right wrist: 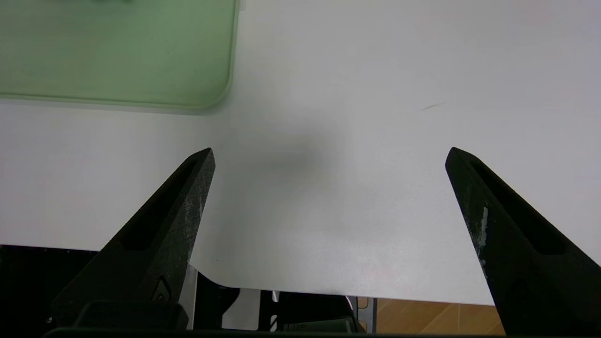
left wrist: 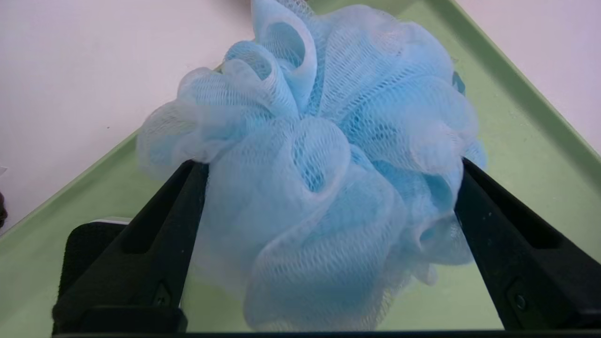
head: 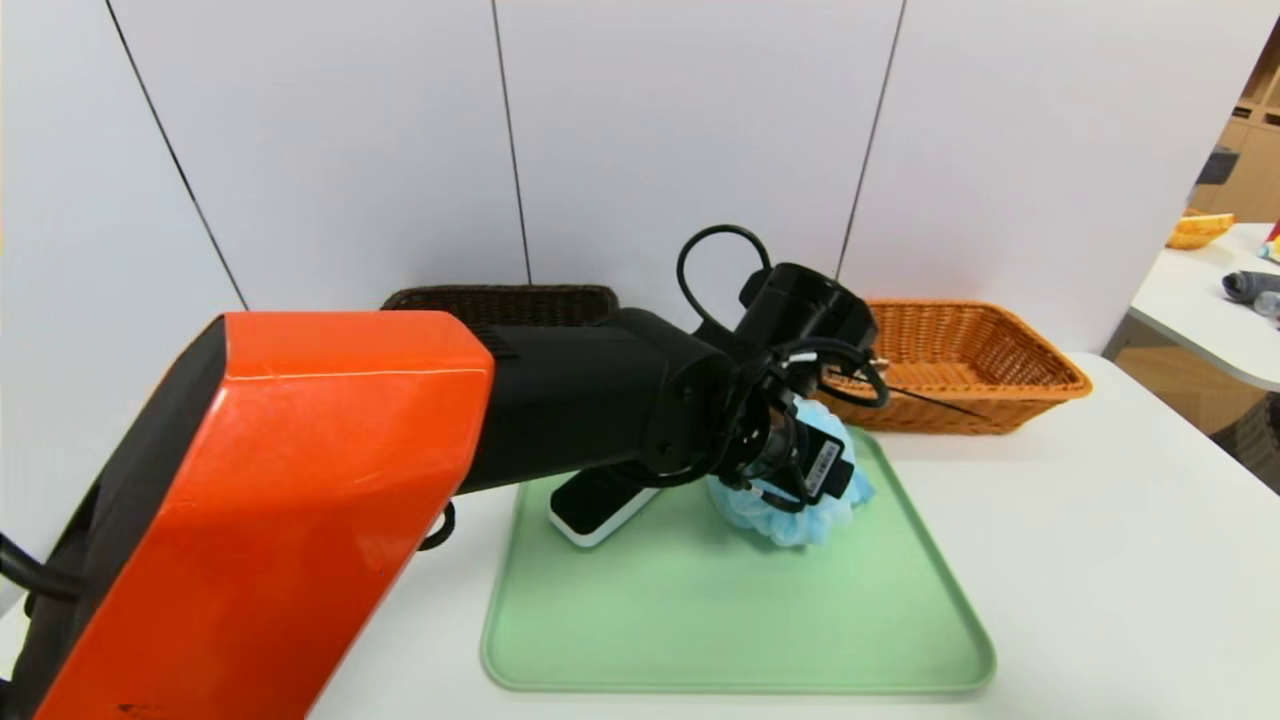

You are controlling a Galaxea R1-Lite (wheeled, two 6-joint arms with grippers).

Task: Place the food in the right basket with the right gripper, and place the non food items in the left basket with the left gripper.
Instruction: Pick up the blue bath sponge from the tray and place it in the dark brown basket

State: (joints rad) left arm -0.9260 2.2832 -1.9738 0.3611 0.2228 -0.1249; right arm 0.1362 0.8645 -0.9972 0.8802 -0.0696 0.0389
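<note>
The light-blue mesh bath pouf (left wrist: pixel 328 155) lies toward the back of the green tray (head: pixel 740 620). My left gripper (left wrist: pixel 328 164) is down over it and open, one finger against each side of the mesh. The pouf (head: pixel 790 525) shows under the wrist in the head view. The black-topped white block (head: pixel 600 505) lies on the tray just left of it, and the block (left wrist: pixel 87 239) shows behind one finger. At the back stand the dark brown basket (head: pixel 500 298) and the orange-tan basket (head: pixel 960 360). My right gripper (right wrist: pixel 328 152) hangs open over bare table. The cake slice is not in view.
My orange and black left arm (head: pixel 300 480) crosses the head view and hides part of both baskets. The right gripper is near the table's front edge (right wrist: pixel 328 293), beside a tray corner (right wrist: pixel 216 94). A second table (head: pixel 1200 290) with clutter stands at far right.
</note>
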